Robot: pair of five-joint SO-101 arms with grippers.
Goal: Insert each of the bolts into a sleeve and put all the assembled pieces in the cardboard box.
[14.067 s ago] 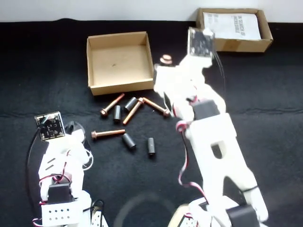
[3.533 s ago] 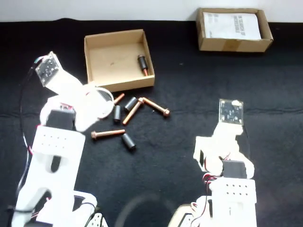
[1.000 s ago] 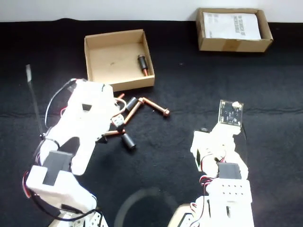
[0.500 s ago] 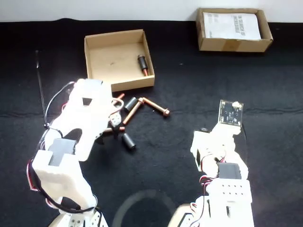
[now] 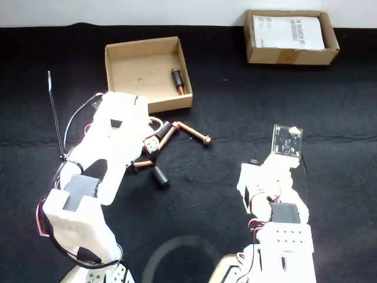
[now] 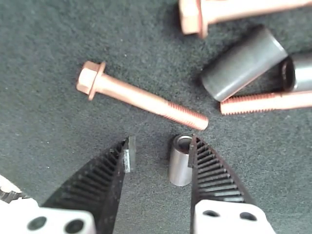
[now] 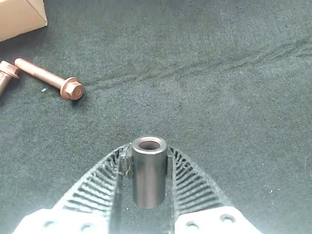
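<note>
While the right gripper [image 7: 147,152] clamps a dark sleeve [image 7: 148,178], bore facing outward seemingly for a bolt [image 6: 141,95], the left gripper [image 6: 161,143] is over a loose bolt [image 6: 180,163], jaws apart, apparently to grasp it.

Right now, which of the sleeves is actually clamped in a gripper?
The sleeve in the right gripper, squeezed from both sides. The unclamped sleeve at the left gripper only lies beside the open jaws; the other sleeves lie free.
</note>
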